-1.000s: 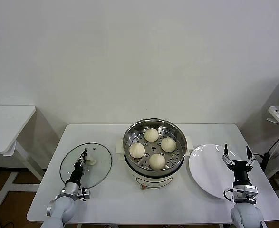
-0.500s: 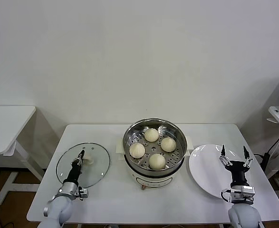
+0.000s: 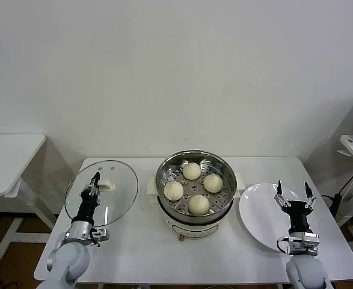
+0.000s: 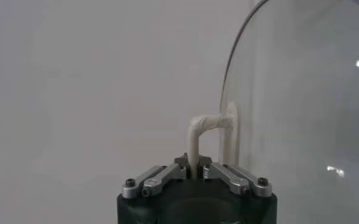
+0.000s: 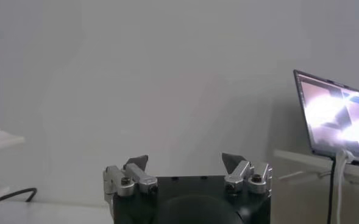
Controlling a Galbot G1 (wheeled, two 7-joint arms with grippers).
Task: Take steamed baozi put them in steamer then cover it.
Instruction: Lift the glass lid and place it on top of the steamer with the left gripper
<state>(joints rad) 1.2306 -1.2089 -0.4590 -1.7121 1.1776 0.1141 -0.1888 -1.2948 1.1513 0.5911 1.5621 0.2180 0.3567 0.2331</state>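
Observation:
Several cream-white baozi sit on the perforated tray of the shiny steel steamer at the table's middle. My left gripper is shut on the white handle of the clear glass cover, which it holds lifted and about level, left of the steamer. In the left wrist view the gripper pinches the handle and the cover's glass shows beside it. My right gripper is open and empty, pointing up over the white plate; it also shows in the right wrist view.
The steamer stands on a white electric base. A second white table stands at the far left. A laptop shows far off in the right wrist view. The white table's front edge runs close to both arms.
My left gripper has raised the cover off the table and kept it about level, moving it up and a little left. My right gripper has drifted slightly left, still open.

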